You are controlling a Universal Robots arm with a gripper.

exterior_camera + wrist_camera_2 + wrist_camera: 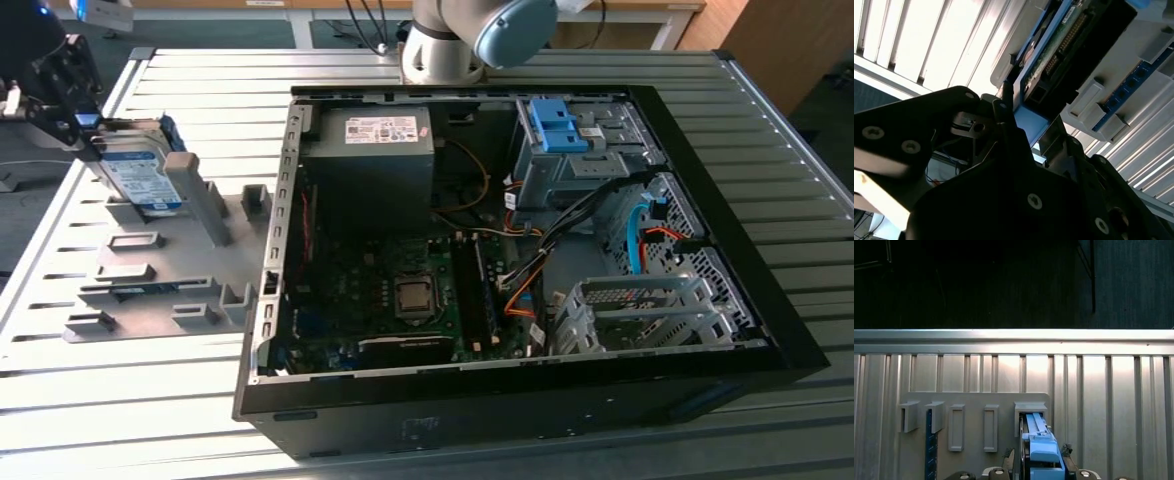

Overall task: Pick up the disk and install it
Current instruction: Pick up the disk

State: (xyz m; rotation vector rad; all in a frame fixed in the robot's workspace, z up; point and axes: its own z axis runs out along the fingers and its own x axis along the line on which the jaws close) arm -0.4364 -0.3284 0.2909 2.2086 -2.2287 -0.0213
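Note:
The disk [136,172] is a silver drive with a white-and-blue label in a bright blue carrier frame. It stands on edge, slightly tilted, at a slot of the grey holder plate [147,295] on the exterior view's left. My gripper [80,122] sits at its upper end, part open around it. In the first wrist view the disk's blue frame [1042,450] runs between my fingers [1068,456], its far end at a grey slot block [1030,409]. The second wrist view shows the disk's connector edge [1056,47] just beyond a dark finger [1004,107].
An open black computer case [747,330] lies on the slatted metal table [200,70], to the right of the holder plate in the exterior view. Inside it a grey drive bay [561,165] carries a blue bracket [558,125]. The arm's base [447,45] stands behind the case.

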